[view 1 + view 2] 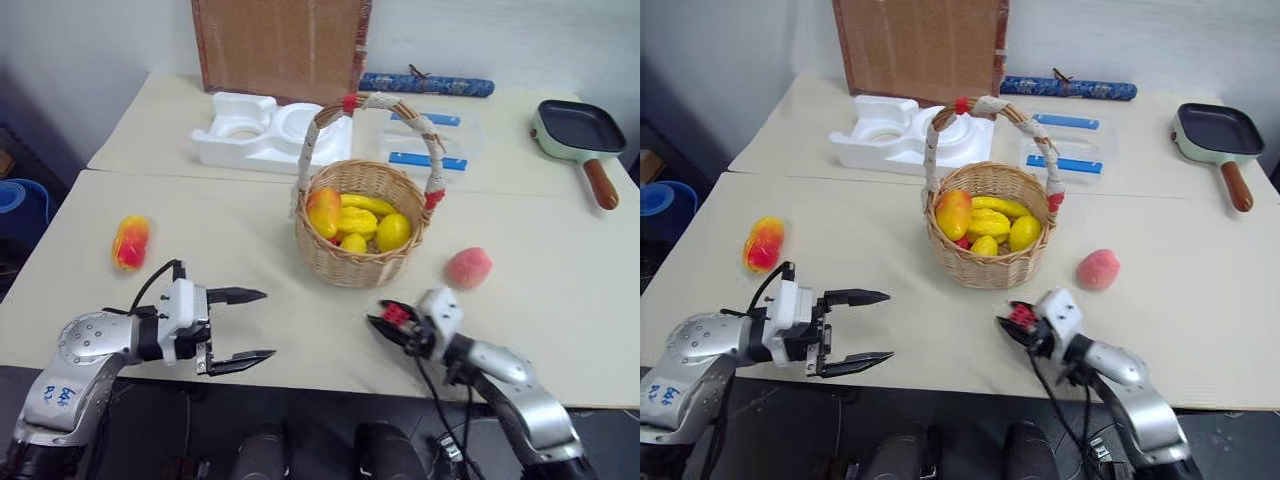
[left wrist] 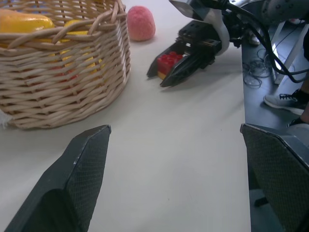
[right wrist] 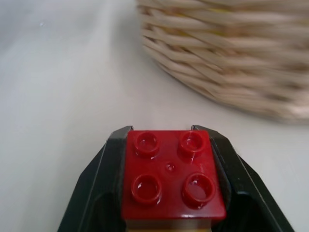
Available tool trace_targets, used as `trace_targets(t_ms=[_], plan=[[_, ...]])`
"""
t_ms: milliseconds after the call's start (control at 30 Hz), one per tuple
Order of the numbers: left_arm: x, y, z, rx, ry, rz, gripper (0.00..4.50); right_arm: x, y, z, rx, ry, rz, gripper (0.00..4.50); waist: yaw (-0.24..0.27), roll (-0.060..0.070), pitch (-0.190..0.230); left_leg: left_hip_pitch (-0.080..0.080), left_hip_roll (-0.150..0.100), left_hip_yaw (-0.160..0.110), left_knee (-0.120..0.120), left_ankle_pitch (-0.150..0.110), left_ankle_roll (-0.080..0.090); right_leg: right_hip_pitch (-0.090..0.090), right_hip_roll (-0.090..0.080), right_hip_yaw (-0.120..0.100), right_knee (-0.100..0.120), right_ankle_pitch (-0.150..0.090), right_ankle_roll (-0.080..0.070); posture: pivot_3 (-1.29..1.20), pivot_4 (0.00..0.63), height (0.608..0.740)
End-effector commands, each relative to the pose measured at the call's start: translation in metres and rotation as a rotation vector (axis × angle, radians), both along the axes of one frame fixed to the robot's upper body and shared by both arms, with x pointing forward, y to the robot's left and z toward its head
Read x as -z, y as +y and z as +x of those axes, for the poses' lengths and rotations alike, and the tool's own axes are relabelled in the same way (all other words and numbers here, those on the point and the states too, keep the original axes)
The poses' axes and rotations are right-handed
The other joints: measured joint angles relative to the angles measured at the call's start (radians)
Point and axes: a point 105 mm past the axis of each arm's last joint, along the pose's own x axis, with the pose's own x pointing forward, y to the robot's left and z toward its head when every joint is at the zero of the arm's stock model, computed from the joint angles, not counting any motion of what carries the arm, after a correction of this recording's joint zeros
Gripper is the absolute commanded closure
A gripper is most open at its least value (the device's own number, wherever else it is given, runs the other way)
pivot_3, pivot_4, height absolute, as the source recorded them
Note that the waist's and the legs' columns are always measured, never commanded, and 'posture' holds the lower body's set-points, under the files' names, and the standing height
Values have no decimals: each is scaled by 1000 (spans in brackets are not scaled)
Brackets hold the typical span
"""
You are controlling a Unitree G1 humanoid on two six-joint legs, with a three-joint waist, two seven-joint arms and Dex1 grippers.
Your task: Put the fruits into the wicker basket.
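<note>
While the right gripper [image 1: 385,322] clamps a red brick [image 3: 172,179] and the left gripper [image 1: 240,325] stands wide, we judge the 2 loose fruits, mango [image 1: 131,242] left of the basket [image 1: 362,262] and peach [image 1: 468,267] right, light, firm, roll-prone: grasp mid-body.

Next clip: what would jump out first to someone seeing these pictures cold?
The wicker basket at the table's centre, already holding yellow fruit, draws the eye first. Next, the right gripper in front of it, jaws shut on a red toy brick, not a fruit. The mango lies to the basket's left and the peach to its right, both on the table.
</note>
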Motion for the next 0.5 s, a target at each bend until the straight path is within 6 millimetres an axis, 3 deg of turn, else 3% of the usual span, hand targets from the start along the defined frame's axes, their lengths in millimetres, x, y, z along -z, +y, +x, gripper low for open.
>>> trace_targets(t_ms=[33,100,200,267,333,467,500], plan=[[-3,-12,-1,41,-8,-34,0,-40,-18,-26,-4,-157,116,2950,6,0,0,0,0,0,0,0,1,0,0,0,0,0,0,0,150,740],[-3,-12,-1,46,-9,-39,0,-42,-32,-33,37,-170,113,2950,-6,0,0,0,0,2,0,0,1,0,0,1,0,1,2,0,150,740],[-9,-21,3,60,-19,-94,0,-49,-123,-40,334,-212,29,2950,-11,1,-1,1,0,2,3,0,1,1,0,1,-4,1,2,0,150,740],[-15,-27,5,68,-25,-128,0,-54,-167,-34,473,-238,-20,2950,-10,1,0,1,0,2,3,0,2,3,0,2,-6,2,4,0,150,740],[-17,-31,6,75,-30,-137,0,-48,-193,-22,519,-226,-90,2950,-15,1,-1,1,-1,4,3,1,5,3,0,4,-8,5,5,0,150,740],[-18,-29,7,71,-34,-134,0,-37,-227,8,581,-172,-103,2950,-39,2,-1,3,1,5,2,2,2,2,2,4,-7,6,4,0,150,740],[-17,-28,8,64,-36,-130,0,-34,-235,16,605,-157,-104,2600,-42,3,-1,3,1,5,2,3,2,1,2,4,-7,6,3,0,150,740]])
